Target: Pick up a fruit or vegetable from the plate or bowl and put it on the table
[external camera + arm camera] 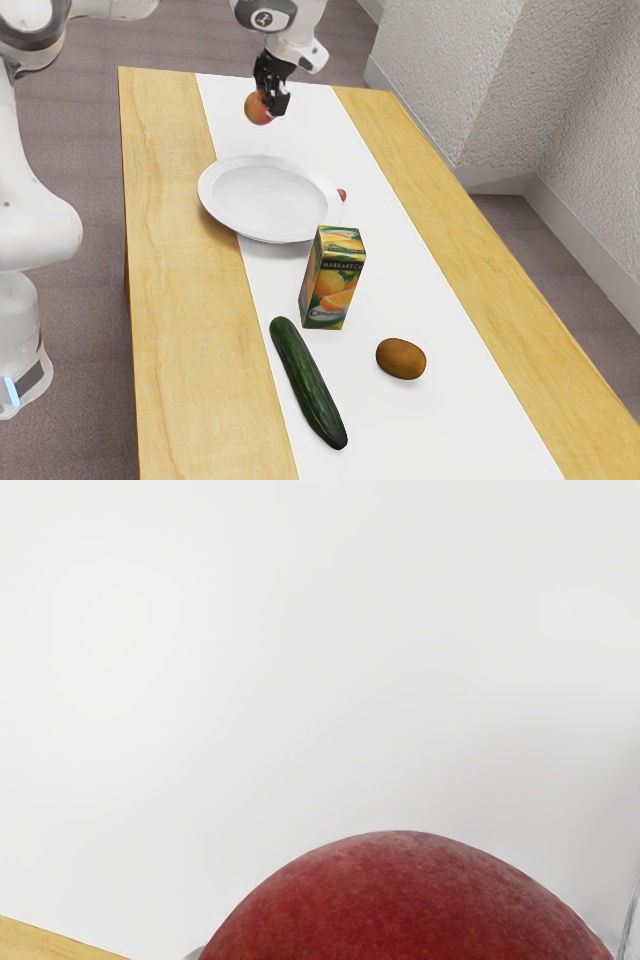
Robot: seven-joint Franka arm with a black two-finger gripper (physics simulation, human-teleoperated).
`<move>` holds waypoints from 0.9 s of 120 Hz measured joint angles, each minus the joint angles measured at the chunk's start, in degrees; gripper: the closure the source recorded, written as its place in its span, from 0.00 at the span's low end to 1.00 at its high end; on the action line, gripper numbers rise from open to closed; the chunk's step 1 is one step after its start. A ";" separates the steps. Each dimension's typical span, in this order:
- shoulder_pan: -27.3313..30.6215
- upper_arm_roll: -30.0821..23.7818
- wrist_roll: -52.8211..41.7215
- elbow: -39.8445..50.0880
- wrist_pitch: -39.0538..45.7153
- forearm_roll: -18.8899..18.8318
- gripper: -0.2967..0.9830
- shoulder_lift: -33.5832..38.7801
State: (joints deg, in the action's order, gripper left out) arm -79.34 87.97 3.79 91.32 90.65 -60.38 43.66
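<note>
Exterior view is showing my gripper point(268, 102) clasping the fruit point(257, 108), closed to its breadth, above the table point(165, 150), beyond the plate point(265, 195). I'm judging we're placing; the next move is calling for lowering, then releasing (rolling is worrying me).

Right by the gripper point(269, 105), the rounded, mottled red skin of a peach point(405, 905) is seen. Beyond it, farther from the tool, a white runner point(250, 680) is spread, faintly shaded, bordered by yellowish wood point(45, 942).
</note>
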 joint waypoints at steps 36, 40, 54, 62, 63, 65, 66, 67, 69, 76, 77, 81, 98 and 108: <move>-0.47 2.38 4.87 -2.05 9.85 -7.85 0.70 14.84; -0.57 3.03 5.34 -2.05 10.48 -8.05 0.71 14.91; -1.12 3.98 7.07 -1.81 12.04 -8.24 0.57 14.99; -1.55 4.15 8.54 -1.69 12.54 -7.99 0.47 14.94; -1.61 4.18 8.70 -1.69 12.57 -7.95 0.46 14.89; -1.70 4.19 9.02 -1.68 12.60 -7.87 0.44 14.75; -1.74 4.19 9.17 -1.67 12.61 -7.83 0.43 14.68; -1.77 4.17 9.32 -1.67 12.62 -7.78 0.43 14.51; -1.83 4.13 9.61 -1.66 12.64 -7.67 0.42 14.21; -2.20 4.30 10.56 -1.66 12.68 -7.33 0.37 13.09; -2.22 4.34 10.68 -1.66 12.68 -7.27 0.37 12.82; -2.39 4.56 11.18 -1.64 12.38 -6.99 0.34 11.39; -3.90 5.83 13.07 -1.67 9.44 -6.27 0.28 9.08; -2.69 -6.07 13.98 -5.32 3.49 0.41 0.26 0.86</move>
State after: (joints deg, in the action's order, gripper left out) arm -82.03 81.90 17.77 86.01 94.13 -59.97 44.53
